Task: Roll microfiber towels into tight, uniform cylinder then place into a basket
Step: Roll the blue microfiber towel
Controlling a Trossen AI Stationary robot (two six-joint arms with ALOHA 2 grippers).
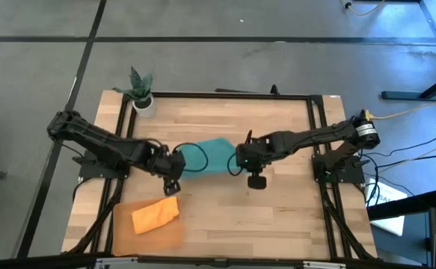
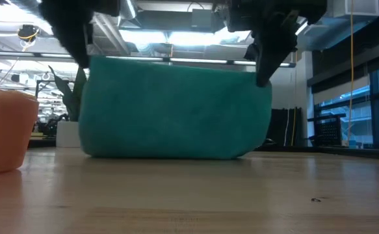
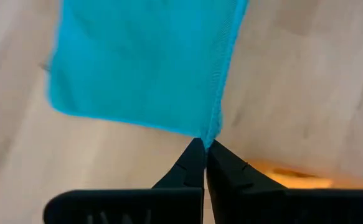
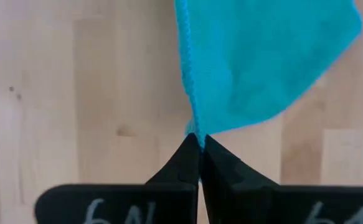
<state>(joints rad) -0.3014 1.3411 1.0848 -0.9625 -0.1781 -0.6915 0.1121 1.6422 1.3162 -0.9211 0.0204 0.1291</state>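
Teal towel (image 1: 206,155) at frame centre in high view, hanging as a sheet with lower fold on the wooden table (image 1: 277,217), long axis running left-right between the arms. Left gripper (image 3: 205,144) pinched shut on one top corner, right gripper (image 4: 197,138) pinched shut on the other. Soft, fuzzy microfiber, stitched hem. Orange towel (image 1: 156,215) rolled up in the translucent basket (image 1: 120,232), lower left.

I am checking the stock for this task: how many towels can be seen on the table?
2. The teal towel is at mid-table, pinched at its corners by the left gripper and right gripper. The orange towel lies in the basket near the front left. None seems hidden.
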